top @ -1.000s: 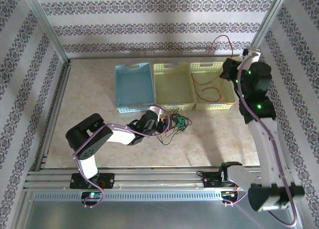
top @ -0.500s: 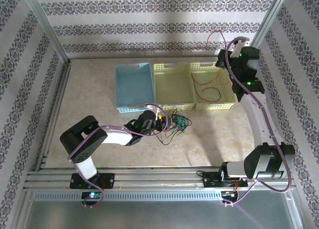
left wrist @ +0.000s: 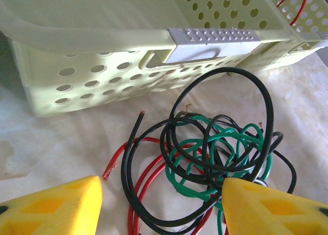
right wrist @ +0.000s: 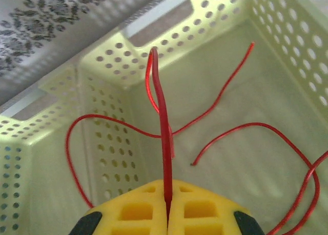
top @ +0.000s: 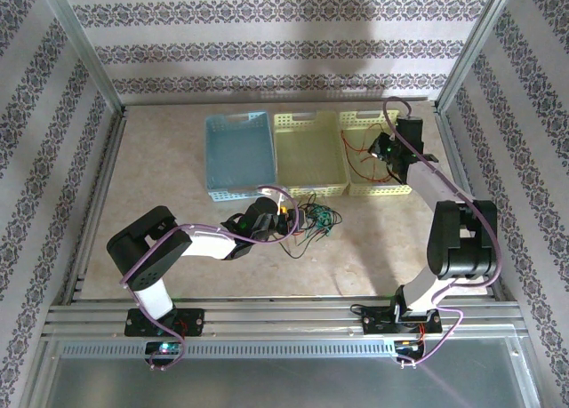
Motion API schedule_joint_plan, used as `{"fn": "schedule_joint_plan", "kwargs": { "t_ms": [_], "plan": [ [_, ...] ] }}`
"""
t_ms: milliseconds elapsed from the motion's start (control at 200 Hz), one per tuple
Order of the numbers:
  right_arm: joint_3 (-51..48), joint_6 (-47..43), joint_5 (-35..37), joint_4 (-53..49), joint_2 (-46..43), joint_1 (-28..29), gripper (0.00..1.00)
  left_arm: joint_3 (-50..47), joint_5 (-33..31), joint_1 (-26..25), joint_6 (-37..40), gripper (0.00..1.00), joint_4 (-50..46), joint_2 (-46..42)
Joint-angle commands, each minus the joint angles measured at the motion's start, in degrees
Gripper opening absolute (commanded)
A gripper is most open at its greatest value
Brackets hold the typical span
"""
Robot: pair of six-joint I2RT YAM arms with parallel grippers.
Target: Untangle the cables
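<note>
Right wrist view: the right pincer is pressed together on a red cable, which rises from the pads toward 12 o'clock and loops back. More red cable trails over the floor of the right basket, which in the top view sits at 1 o'clock on the counter. The step in hand looks like dropping off a freed red cable. The next move calls for spreading the pads so it falls inside the walls, then lifting clear without dragging it out. The left pincer is spread and holds nothing, its pads at 5 and 7 o'clock of the knot. There a black cable, a green cable and a red strand lie coiled together on the counter, at 6 o'clock of the middle basket. Most of the untangling seems left, and the black outer loop looks easiest to pinch
</note>
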Motion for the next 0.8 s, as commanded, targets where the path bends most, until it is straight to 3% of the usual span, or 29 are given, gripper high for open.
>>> {"fn": "schedule_joint_plan", "kwargs": {
  "t_ms": [0, 115, 235, 460, 580, 795],
  "plan": [
    [1.00, 5.26, 2.15, -1.39, 2.08, -1.46, 0.01, -0.51, -1.21, -0.63, -0.48, 0.63, -1.97, -2.36],
    [0.93, 8.32, 2.51, -2.94, 2.48, -2.66, 0.25, -0.65, -1.72, -0.59, -0.40, 0.63, -2.39, -3.24],
    [-0.55, 9.12, 5.09, -3.98, -0.71, -2.75, 0.35, -0.84, -2.50, -0.63, -0.27, 0.63, -2.60, -4.10],
    [-5.95, 8.56, 8.49, -5.69, -13.34, -2.63, 0.40, -1.10, -3.60, -0.68, 0.17, 0.63, -2.46, -4.94],
    [-9.79, 6.85, 5.57, -7.71, -21.39, -1.13, 0.40, -1.12, -3.09, -0.63, 0.47, 0.63, -2.32, -5.05],
    [-18.32, -2.53, -7.56, -13.81, -31.03, 13.50, 0.40, -0.49, -0.57, -0.63, 1.79, 0.63, -4.39, -4.44]
  ]
}}
